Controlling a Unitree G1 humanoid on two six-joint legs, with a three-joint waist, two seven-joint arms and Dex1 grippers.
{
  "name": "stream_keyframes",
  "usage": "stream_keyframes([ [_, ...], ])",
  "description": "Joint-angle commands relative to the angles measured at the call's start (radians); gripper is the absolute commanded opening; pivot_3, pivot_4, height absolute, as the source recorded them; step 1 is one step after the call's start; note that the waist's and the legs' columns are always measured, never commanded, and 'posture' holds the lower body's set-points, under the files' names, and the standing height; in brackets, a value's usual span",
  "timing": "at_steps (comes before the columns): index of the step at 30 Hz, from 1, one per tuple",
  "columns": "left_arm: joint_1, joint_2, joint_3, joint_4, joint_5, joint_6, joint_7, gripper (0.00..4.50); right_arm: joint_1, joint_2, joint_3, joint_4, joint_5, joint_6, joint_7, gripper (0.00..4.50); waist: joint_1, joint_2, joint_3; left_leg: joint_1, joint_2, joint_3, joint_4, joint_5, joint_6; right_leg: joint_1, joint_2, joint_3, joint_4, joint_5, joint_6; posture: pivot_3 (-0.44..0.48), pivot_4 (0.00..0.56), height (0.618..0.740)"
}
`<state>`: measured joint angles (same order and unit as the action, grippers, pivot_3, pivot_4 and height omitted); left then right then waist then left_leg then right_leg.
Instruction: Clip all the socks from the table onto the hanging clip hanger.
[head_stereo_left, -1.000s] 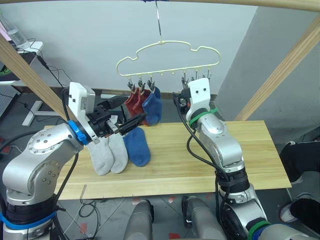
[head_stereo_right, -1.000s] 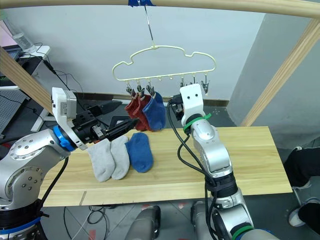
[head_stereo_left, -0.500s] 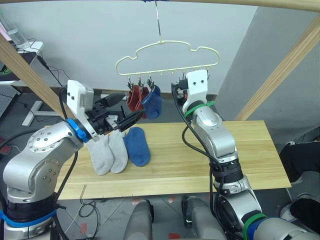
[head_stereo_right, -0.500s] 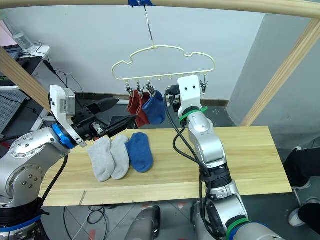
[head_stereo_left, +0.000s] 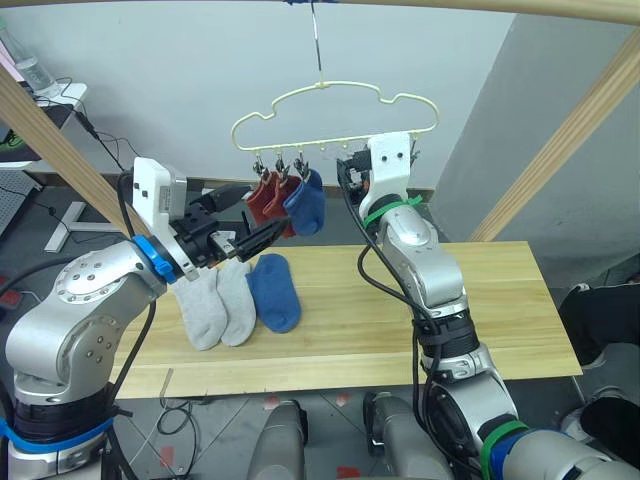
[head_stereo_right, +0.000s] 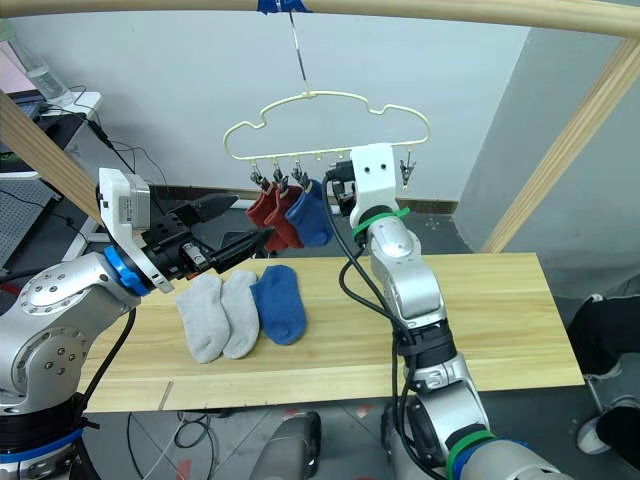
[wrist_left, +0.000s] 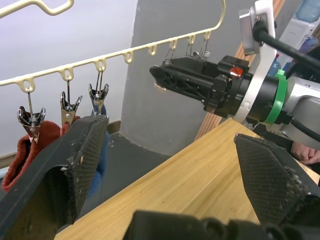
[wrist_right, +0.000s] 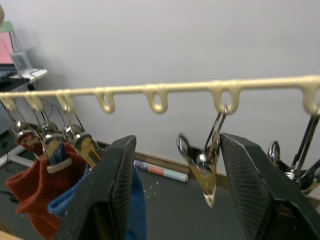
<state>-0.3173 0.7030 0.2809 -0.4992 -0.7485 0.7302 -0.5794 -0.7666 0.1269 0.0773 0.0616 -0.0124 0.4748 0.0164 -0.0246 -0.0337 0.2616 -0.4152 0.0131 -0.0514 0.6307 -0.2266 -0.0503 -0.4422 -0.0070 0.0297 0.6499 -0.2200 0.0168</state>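
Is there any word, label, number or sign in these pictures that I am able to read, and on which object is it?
None can be read.
The white camera housing on the left wrist bears a small label, too blurred to read.
The clip hanger, socks and table carry no text.

Both arms are silver-grey metal with rounded joint housings dotted with small screws. The left arm (head_stereo_left: 85, 320) has a blue wrist ring, the right arm (head_stereo_left: 430, 270) a green one. Each wrist carries a white camera block. Black cables run along both. The fingers (wrist_left: 82, 150) are black and textured.
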Motion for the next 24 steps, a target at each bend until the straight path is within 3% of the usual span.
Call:
stream_keyframes([
  [1,-0.003,-0.001,0.012,-0.02,-0.004,-0.022,0.001,4.5,-0.025,0.008,-0.012,-0.002,0.013,-0.031,-0.008,2.72,0.0,0.0,0.0,0.0,0.0,0.0,0.0,0.0,0.0,0.0,0.0,0.0,0.0,0.0,0.0,0.093,0.228,0.74],
  [15,-0.002,-0.009,0.006,-0.02,0.002,-0.023,0.006,4.5,-0.051,0.008,-0.028,0.042,0.019,-0.066,-0.003,2.72,0.0,0.0,0.0,0.0,0.0,0.0,0.001,0.0,0.0,0.0,0.0,-0.001,0.002,0.0,-0.001,0.094,0.235,0.74],
  [18,-0.001,-0.011,0.005,-0.022,0.004,-0.022,0.008,4.5,-0.051,0.009,-0.027,0.041,0.021,-0.07,-0.002,2.17,0.0,0.0,0.0,0.0,0.0,-0.001,0.002,0.0,0.0,0.0,0.0,-0.001,0.005,0.0,-0.001,0.094,0.235,0.74],
  [22,-0.005,-0.013,0.004,-0.019,0.007,-0.022,0.008,4.5,-0.051,0.01,-0.026,0.043,0.022,-0.073,0.001,0.72,0.0,0.0,0.0,0.001,0.0,-0.001,0.005,0.0,0.0,0.0,0.0,-0.001,0.009,0.0,-0.001,0.093,0.235,0.74],
  [24,-0.007,-0.013,0.002,-0.018,0.009,-0.021,0.008,4.5,-0.049,0.009,-0.024,0.044,0.022,-0.069,0.005,0.23,-0.001,0.0,0.0,0.001,0.0,-0.002,0.008,0.0,0.0,0.0,0.0,-0.002,0.011,0.0,0.0,0.092,0.235,0.74],
])
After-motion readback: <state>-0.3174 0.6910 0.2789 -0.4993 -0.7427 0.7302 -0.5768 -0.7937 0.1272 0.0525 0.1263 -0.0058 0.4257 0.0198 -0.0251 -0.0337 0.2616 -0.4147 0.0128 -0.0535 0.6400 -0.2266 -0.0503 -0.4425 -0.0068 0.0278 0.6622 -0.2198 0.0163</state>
